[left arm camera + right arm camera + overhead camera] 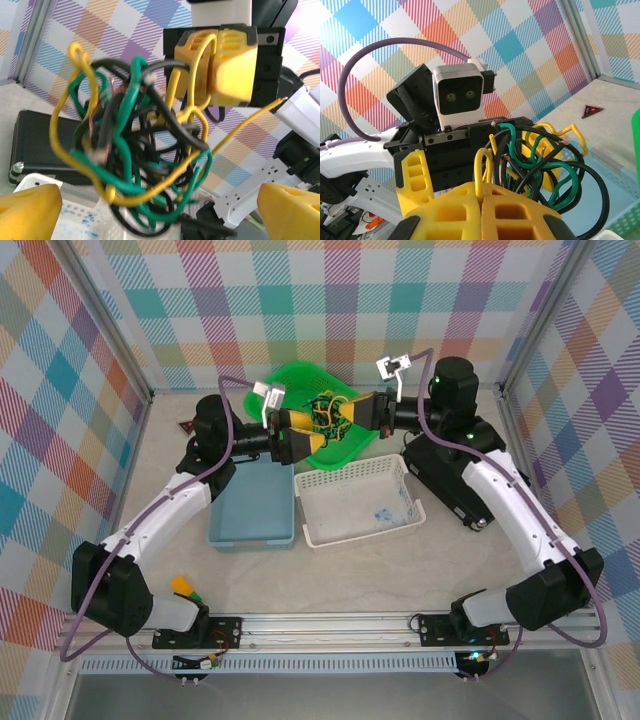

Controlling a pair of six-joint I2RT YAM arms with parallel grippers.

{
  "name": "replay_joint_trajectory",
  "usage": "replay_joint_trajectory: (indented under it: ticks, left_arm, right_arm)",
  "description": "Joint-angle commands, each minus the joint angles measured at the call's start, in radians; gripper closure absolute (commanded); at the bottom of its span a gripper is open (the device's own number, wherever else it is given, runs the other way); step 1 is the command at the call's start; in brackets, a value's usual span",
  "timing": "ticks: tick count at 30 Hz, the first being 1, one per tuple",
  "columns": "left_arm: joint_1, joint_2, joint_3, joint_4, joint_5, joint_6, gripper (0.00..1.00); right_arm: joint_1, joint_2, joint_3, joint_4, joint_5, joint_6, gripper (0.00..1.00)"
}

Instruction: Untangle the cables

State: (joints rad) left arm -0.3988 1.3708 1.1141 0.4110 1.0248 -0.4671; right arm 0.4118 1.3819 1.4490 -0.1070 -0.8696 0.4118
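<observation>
The cables (pixel 328 415) form one knotted bundle of black, green and yellow wires, hanging in the air over the green basket (pixel 300 380). My right gripper (pixel 353 412) is shut on a yellow cable loop (pixel 483 162) that sticks up between its closed yellow fingers (pixel 450 212). In the left wrist view the bundle (pixel 135 150) hangs between my left gripper's (pixel 157 200) two wide-apart yellow fingertips (pixel 30 210), which stand open at its sides. The right wrist view shows the rest of the bundle (pixel 555 160) spilling to the right.
A white perforated basket (pixel 355 502) and a blue tray (pixel 250 515) lie side by side in front of the green basket. A small red triangle (pixel 186 425) lies on the table at the far left. A black case lies beside the white basket.
</observation>
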Motion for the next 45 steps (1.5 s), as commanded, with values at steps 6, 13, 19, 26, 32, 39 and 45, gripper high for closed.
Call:
replay_joint_trajectory:
  ticks: [6, 13, 19, 26, 32, 39, 45]
  left_arm:
    - [-0.008, 0.088, -0.023, 0.478, 0.059, -0.318, 0.16]
    - [0.026, 0.146, -0.039, 0.711, 0.067, -0.474, 0.73]
    - [0.047, 0.103, -0.031, 0.455, 0.053, -0.314, 1.00]
    - [0.035, -0.034, 0.070, -0.370, -0.177, 0.227, 1.00]
    - [0.035, -0.054, 0.108, -0.557, -0.219, 0.366, 1.00]
    - [0.034, -0.069, 0.129, -0.637, -0.256, 0.444, 1.00]
    - [0.044, -0.072, 0.150, -0.668, -0.291, 0.461, 1.00]
  right_arm:
    - [0.032, 0.000, -0.022, 0.127, 0.052, 0.057, 1.00]
    - [0.032, -0.018, -0.027, 0.085, 0.140, 0.020, 1.00]
    - [0.029, -0.040, -0.009, -0.038, 0.260, -0.088, 1.00]
    - [0.006, -0.039, 0.081, -0.277, 0.391, -0.275, 1.00]
    - [-0.044, -0.064, 0.112, -0.385, 0.512, -0.345, 1.00]
    - [-0.050, -0.091, 0.139, -0.518, 0.841, -0.452, 1.00]
    - [-0.049, -0.142, 0.075, -0.546, 0.981, -0.570, 1.00]
